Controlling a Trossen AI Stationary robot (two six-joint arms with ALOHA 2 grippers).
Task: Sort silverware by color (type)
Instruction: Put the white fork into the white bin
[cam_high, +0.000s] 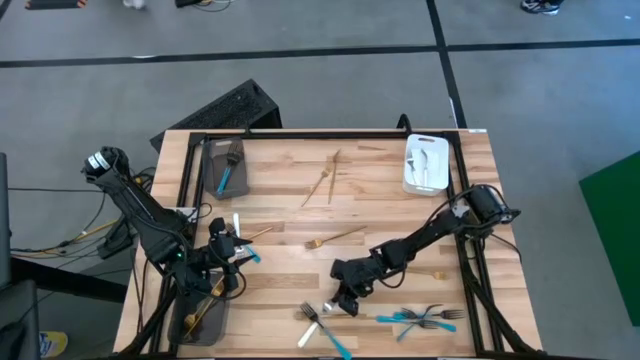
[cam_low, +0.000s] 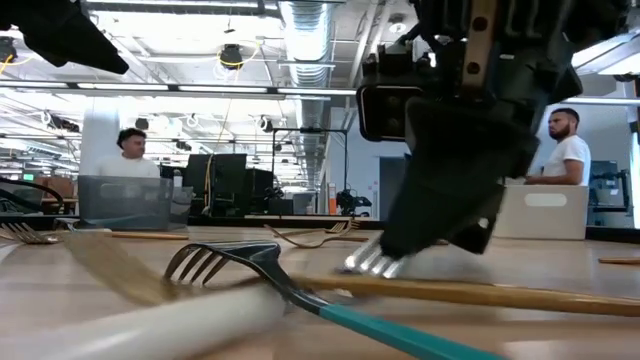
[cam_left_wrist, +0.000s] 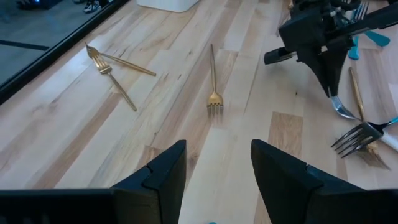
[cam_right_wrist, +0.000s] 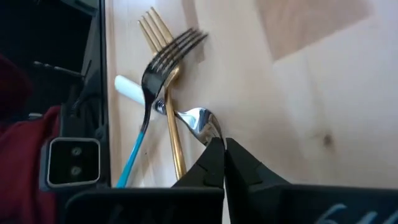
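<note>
Silver shows at the tip of the right gripper (cam_right_wrist: 219, 144): its jaws are pressed together on the polished end of a silver utensil (cam_right_wrist: 198, 119), which lies on the wooden counter (cam_right_wrist: 298, 112). The right wrist view alone shows this pinch clearly; just beyond the jaws, a turquoise-handled fork (cam_right_wrist: 155, 74) crosses a gold fork (cam_right_wrist: 166, 106), with a white handle (cam_right_wrist: 127, 88) beside them. Seen from overhead, the right gripper (cam_high: 350, 297) is only a dark shape low over the counter's near edge, the pinched piece just a silver glint at its tip, but this view gives the wider spread: a cluster of turquoise-handled forks (cam_high: 425, 318) off to one side of the jaws, a gold fork (cam_high: 335, 239) lying between the 2 arms, 2 crossed gold pieces (cam_high: 325, 180) farther off, a white tray (cam_high: 425, 165) and a grey tray (cam_high: 225, 165) at the far corners.

From table height, silver tines (cam_low: 375, 262) poke out under the right gripper (cam_low: 450, 200), and a turquoise-handled fork (cam_low: 290, 285) lies close in front. 2 people stand in the room behind.

Partly open and holding nothing, the jaws of the left gripper (cam_left_wrist: 217, 168) frame bare wood in the left wrist view, with the lone gold fork (cam_left_wrist: 214, 96) straight ahead of them. Overhead, the left gripper (cam_high: 225, 255) sits near another grey tray (cam_high: 185, 330) holding gold pieces.
</note>
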